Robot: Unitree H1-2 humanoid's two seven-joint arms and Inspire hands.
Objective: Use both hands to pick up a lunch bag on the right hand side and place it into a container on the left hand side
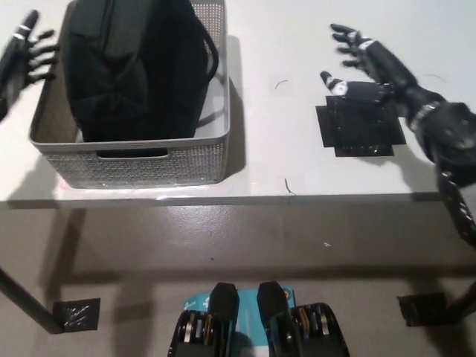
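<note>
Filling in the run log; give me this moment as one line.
lunch bag: inside grey basket | left robot hand: open, beside basket | right robot hand: open, above black tape patch

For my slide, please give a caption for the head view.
Black lunch bag sits in the grey basket; left hand and right hand open, apart.
</note>
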